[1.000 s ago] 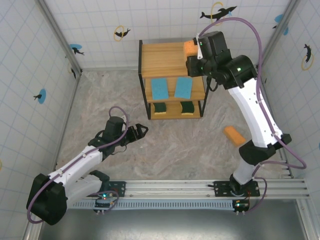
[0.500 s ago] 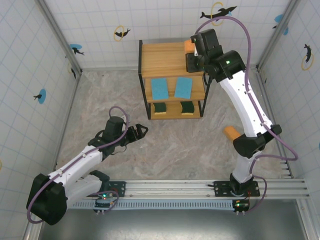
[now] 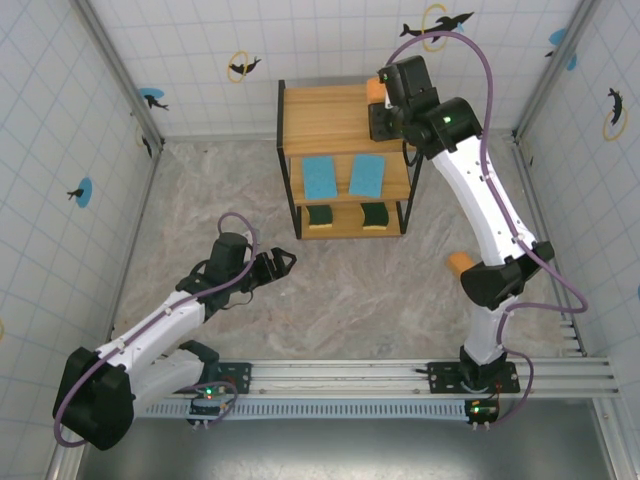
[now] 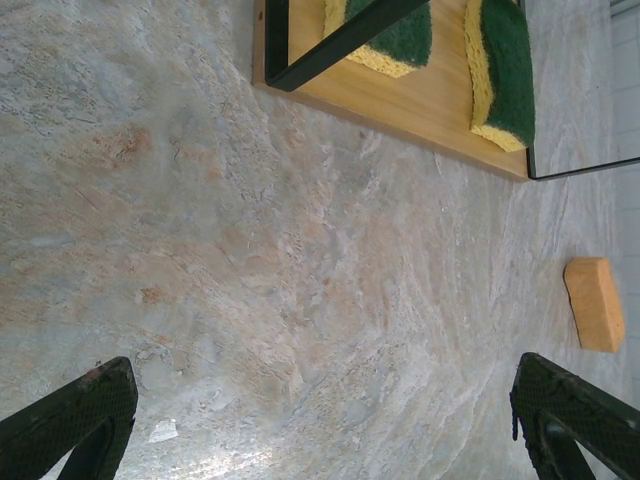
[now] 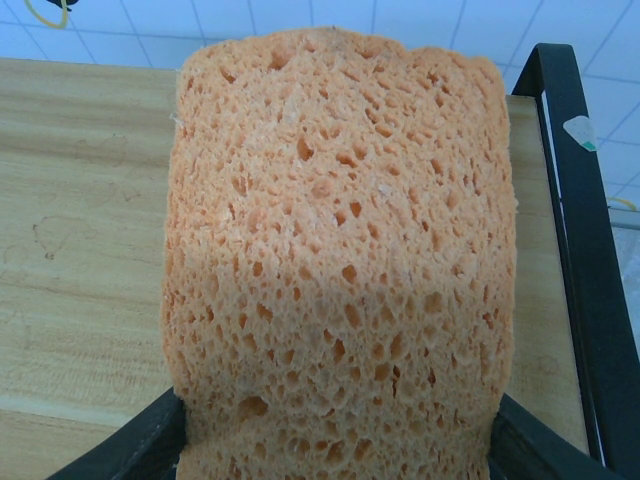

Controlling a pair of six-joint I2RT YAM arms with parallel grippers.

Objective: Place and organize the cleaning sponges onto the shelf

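Marbled tabletop point(image 3: 220, 190); tiled walls point(image 3: 320, 40); dolphin stickers point(image 3: 437, 24), some seemingly yellow-ringed.

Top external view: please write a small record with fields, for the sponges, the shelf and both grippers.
shelf: three tiers, at the far side of the table
green sponges: two, side by side on the lowest tier
blue sponges: two, side by side on the middle tier
held orange sponge: in the right gripper, over the right end of the top tier
loose orange sponge: on the table, right of the shelf
left gripper: open, empty, over the table
right gripper: shut on the held orange sponge
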